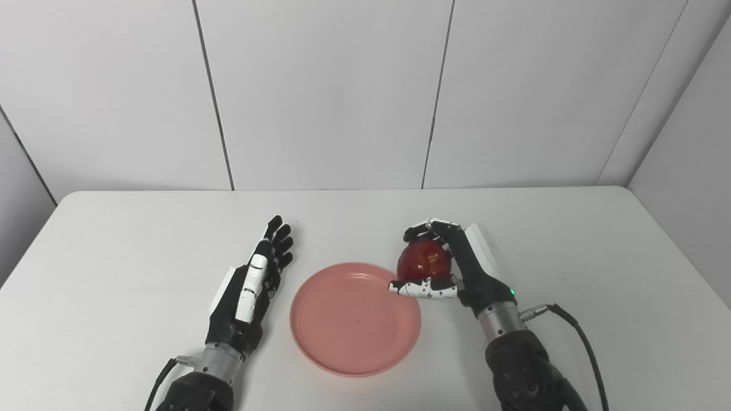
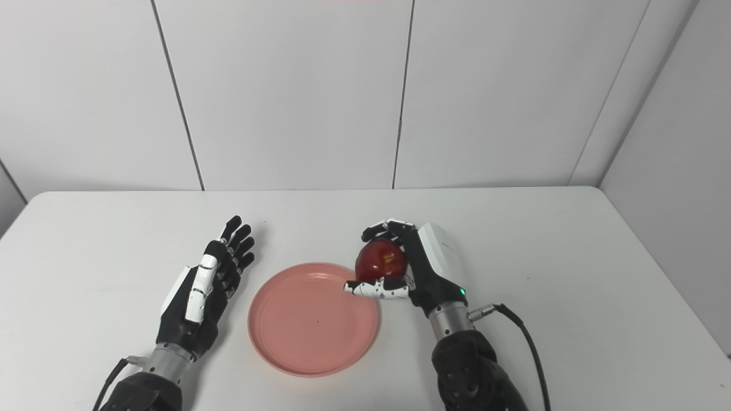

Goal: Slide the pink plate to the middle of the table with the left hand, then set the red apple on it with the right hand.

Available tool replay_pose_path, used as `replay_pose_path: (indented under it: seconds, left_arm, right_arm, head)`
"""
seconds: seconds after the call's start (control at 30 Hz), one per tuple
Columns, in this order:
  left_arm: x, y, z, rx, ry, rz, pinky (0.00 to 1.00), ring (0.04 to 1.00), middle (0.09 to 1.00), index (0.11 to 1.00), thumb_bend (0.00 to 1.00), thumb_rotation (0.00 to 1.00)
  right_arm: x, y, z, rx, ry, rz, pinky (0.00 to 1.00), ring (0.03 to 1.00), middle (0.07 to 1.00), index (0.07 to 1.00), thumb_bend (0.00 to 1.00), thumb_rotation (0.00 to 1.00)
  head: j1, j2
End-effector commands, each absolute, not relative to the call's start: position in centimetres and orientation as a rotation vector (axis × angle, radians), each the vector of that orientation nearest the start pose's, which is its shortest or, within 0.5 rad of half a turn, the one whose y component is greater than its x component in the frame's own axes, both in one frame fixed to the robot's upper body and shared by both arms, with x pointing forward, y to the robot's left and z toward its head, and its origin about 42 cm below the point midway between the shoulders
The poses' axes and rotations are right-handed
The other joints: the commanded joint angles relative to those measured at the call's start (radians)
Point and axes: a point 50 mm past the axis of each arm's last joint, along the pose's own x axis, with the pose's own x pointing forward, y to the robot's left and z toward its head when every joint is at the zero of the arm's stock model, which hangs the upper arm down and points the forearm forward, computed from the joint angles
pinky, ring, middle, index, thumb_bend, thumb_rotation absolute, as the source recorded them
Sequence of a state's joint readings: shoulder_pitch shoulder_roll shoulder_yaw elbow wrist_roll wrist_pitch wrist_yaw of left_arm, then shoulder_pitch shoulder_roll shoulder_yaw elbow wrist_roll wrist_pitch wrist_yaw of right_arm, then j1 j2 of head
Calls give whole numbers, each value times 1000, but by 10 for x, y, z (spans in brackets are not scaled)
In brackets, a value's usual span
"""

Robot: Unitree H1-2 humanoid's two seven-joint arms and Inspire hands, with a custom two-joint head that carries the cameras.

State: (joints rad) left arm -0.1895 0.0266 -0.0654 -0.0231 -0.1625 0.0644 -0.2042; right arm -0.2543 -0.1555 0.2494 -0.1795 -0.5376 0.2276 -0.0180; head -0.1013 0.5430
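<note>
A pink plate (image 1: pixel 342 337) lies flat near the front middle of the white table, with nothing on it. My right hand (image 1: pixel 457 265) is shut on the red apple (image 1: pixel 422 260), holding it just over the plate's right rim; the thumb lies along the apple's near side and the fingers curl round its far side. My left hand (image 1: pixel 254 285) lies open to the left of the plate, fingers straight and pointing away from me, a small gap from the rim. In the right eye view the same apple (image 2: pixel 381 260) is held up just over the plate's right rim.
The white table (image 1: pixel 599 257) ends at a white panelled wall behind. A black cable (image 1: pixel 582 337) trails from my right wrist across the table's right front.
</note>
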Motion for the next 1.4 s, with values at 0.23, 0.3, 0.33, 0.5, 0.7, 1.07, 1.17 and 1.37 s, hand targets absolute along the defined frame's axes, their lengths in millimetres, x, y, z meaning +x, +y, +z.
replay_pose_path:
  seconds: [0.23,0.3,0.33,0.5,0.7,1.07,1.17,1.37]
  left_arm:
    - [341,171,168,-90,-204,-349,1000,1000,1000,1000,589,1000]
    - [341,171,168,-86,-202,-347,1000,1000,1000,1000,588,1000]
    - [340,171,168,-86,-201,-346,1000,1000,1000,1000,588,1000]
    - [340,172,167,-87,-204,-341,1000,1000,1000,1000,583,1000]
    - [339,173,165,-85,-206,-344,1000,1000,1000,1000,586,1000]
    - [338,171,164,-78,-196,-340,1000,1000,1000,1000,590,1000]
    - [337,171,164,-78,-198,-339,1000,1000,1000,1000,587,1000]
    - [338,171,165,-76,-198,-341,1000,1000,1000,1000,588,1000]
  right_arm:
    - [344,-155,209,-689,-389,173,330,379,484,556,504,0]
    - [343,-150,206,-704,-389,196,365,392,495,548,506,0]
    - [343,-148,205,-715,-389,205,367,392,496,548,506,0]
    - [343,-135,199,-770,-399,242,238,444,441,530,512,0]
    - [341,-122,191,-709,-383,319,365,393,484,550,506,0]
    - [343,-107,179,-717,-439,347,261,353,464,560,501,0]
    - [343,-107,176,-726,-434,353,255,351,465,561,501,0]
    - [344,-110,174,-761,-451,363,385,402,487,555,508,0]
  head:
    - [6,-4]
    - [11,-3]
    - [11,-3]
    - [22,-4]
    - [18,-3]
    - [21,-6]
    - [19,-3]
    - [20,-4]
